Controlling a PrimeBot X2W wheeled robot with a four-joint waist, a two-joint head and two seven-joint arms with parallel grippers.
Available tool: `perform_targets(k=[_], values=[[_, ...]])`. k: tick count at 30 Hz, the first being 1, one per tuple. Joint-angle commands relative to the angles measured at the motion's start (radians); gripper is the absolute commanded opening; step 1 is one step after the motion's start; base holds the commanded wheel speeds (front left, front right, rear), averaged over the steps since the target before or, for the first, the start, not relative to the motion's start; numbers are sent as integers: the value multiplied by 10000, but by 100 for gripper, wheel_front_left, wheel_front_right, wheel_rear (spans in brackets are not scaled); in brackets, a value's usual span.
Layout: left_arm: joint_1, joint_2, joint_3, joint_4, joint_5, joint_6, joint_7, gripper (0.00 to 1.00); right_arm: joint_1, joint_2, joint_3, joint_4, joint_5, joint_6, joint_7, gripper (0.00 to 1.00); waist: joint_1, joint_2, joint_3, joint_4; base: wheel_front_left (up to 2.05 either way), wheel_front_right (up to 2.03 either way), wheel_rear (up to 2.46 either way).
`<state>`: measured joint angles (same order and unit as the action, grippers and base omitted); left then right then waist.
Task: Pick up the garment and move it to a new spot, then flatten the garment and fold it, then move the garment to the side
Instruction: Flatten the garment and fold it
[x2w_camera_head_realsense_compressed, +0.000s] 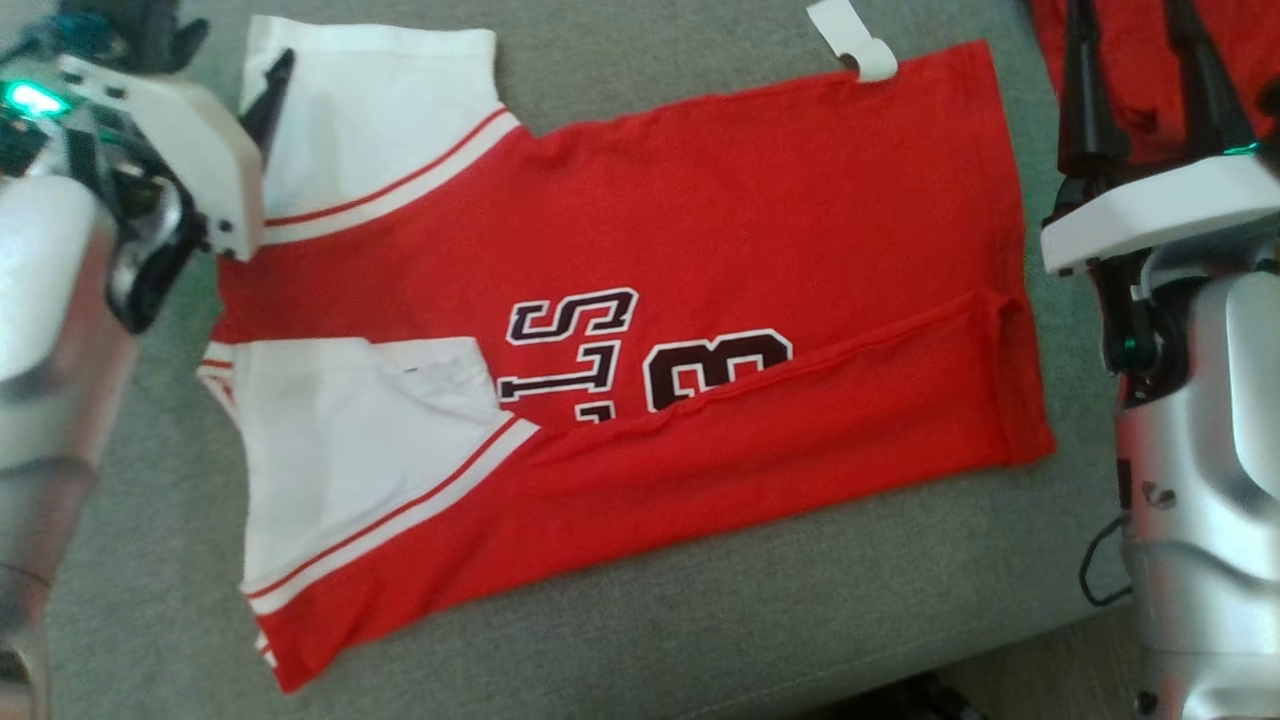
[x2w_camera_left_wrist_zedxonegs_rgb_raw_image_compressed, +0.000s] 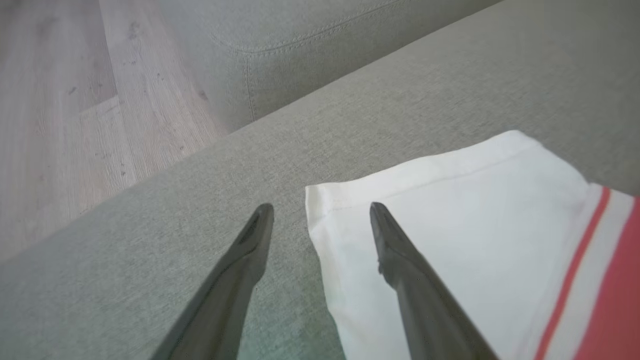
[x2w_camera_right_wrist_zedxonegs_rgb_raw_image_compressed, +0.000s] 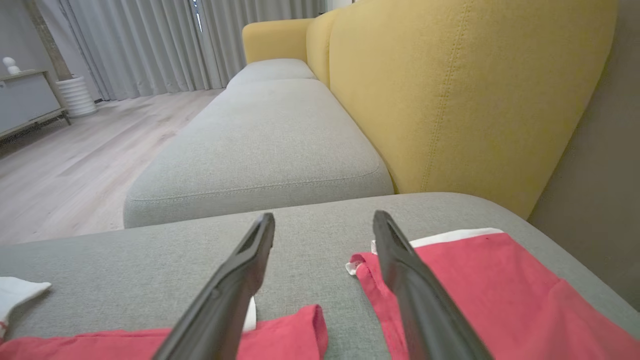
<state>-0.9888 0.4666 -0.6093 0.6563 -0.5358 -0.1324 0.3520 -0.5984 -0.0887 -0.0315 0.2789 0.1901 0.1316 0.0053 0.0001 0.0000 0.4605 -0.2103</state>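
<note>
Garment (x2w_camera_head_realsense_compressed: 700, 250) lies spread on the sofa cushion (x2w_camera_head_realsense_compressed: 620, 620), lower edge folded over. Left gripper (x2w_camera_left_wrist_zedxonegs_rgb_raw_image_compressed: 321, 212), wide open and empty, tilts downward with one finger (x2w_camera_left_wrist_zedxonegs_rgb_raw_image_compressed: 392, 250) over the white sleeve (x2w_camera_left_wrist_zedxonegs_rgb_raw_image_compressed: 465, 215) corner. Right gripper (x2w_camera_right_wrist_zedxonegs_rgb_raw_image_compressed: 324, 220), open and empty, points nearly level beside the hem.

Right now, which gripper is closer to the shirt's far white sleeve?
Left. The left gripper hangs open at the corner of the far white sleeve, one finger over the cloth. The right gripper, also open, is at the hem end of the shirt, well away.
</note>
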Motion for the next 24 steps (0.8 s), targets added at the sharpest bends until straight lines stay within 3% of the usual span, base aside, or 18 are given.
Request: perform_targets(k=[1, 15, 17, 20, 24], values=[[-628, 549, 299, -92, -36, 19, 43, 100, -223, -45, 222, -267, 89, -9, -111, 100, -1, 0, 189, -187, 0, 0, 0], [-1229, 665, -783, 982, -1215, 18, 1079, 100, -237, 40, 292, -485, 141, -9, -225, 100, -1, 0, 485, -385, 0, 0, 0], [-1162, 560, -891, 984, -1767, 18, 1614, 0, -245, 3, 264, -501, 106, -9, -195, 100, -1, 0, 476, -356, 0, 0, 0], [-1170, 603, -1161, 620, -2195, 18, 1752, 0, -272, -88, 185, -546, 59, -9, -128, 100, -1, 0, 431, -233, 0, 0, 0], [-1326, 689, -1321, 261, -2015, 18, 525, 0, -285, -341, 179, -531, 16, -9, 1, 100, -1, 0, 194, 64, 0, 0, 0]])
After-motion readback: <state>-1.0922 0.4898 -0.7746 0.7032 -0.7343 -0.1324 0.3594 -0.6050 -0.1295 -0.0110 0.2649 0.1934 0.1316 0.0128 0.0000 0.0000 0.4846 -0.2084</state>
